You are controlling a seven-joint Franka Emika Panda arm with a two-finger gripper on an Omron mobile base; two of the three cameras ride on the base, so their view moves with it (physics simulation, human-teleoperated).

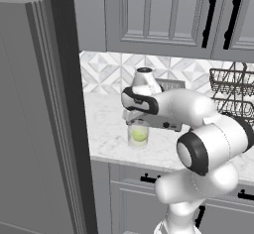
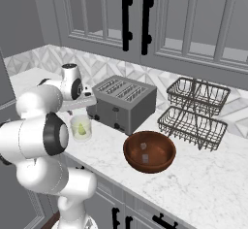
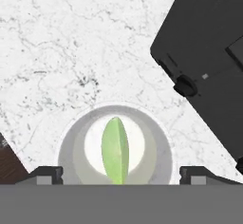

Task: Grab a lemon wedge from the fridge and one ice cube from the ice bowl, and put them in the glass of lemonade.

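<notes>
Lemon wedge [image 3: 115, 150]: inside the glass of lemonade [image 3: 114, 144], directly below the gripper [image 3: 121, 174], touching neither finger. Gripper: jaws spread wide, empty, straddling the glass rim. Toaster [image 3: 209, 61]: just beside.

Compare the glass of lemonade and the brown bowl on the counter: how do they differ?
The glass of lemonade is clear, narrow and upright-walled; the brown bowl is opaque, wide and shallow. The glass holds pale liquid with the lemon wedge in it; the bowl holds small pale cubes. The glass sits left of the toaster, the bowl in front of it. Both stand upright on the marble counter.
</notes>
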